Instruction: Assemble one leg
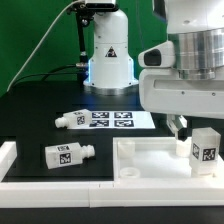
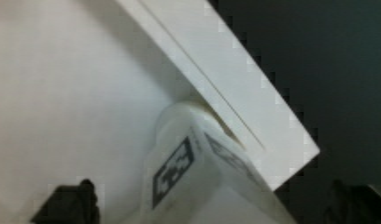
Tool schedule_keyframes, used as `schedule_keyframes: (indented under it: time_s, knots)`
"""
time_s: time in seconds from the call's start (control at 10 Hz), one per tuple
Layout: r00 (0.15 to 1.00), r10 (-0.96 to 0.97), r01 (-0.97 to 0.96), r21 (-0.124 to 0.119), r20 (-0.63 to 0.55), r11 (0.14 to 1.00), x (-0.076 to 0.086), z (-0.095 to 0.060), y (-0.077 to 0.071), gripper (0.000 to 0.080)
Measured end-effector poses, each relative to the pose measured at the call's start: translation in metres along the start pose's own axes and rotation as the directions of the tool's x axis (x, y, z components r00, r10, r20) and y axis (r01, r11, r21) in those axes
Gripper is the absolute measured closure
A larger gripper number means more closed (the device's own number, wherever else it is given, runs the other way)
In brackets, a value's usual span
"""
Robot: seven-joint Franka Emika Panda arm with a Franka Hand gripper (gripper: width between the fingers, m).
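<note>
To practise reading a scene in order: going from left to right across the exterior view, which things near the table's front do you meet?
front lying leg → white panel → upright leg

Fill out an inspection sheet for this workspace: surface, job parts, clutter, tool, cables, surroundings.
Surface: black table with the marker board lying flat on it.
Job's things: upright leg at the white panel, on the exterior view's right; second leg on its side beside the marker board; third leg on its side nearer the camera.
Clutter: nothing seen.
Grippers: tool open, low beside the upright leg, holding nothing.
Cables: thin cable near the top of the exterior view.
Surroundings: green backdrop; white domed unit with a warning triangle.
</note>
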State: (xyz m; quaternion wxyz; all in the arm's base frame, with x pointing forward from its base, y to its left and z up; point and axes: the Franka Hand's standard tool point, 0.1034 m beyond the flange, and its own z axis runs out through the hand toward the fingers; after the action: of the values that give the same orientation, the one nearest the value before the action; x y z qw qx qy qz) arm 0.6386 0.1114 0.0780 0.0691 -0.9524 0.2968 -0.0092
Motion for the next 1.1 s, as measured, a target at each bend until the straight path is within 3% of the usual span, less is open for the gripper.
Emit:
schedule_keyframes:
  time_s: [0.5, 0.6, 0.8, 1.0, 1.1]
  knots:
    - [0.945, -0.326, 0.326, -0.009, -0.003, 0.945, 0.0043, -0.0004, 0.0046, 0.0151]
    - [0.869, -0.494, 0.493, -0.033, -0.010, 0.869, 0.0045, -0.0007, 0.0027, 0.0151]
    - [0.728, -0.686, 0.685, -0.046, -0.008, 0.727, 0.0013, 0.0001, -0.0030, 0.0151]
    - [0.749, -0.663, 0.662, -0.047, -0.010, 0.748, 0.0026, -0.0002, -0.0016, 0.0151]
    - [0.762, -0.647, 0.646, -0.046, -0.011, 0.762, 0.0027, -0.0002, -0.0016, 0.0274]
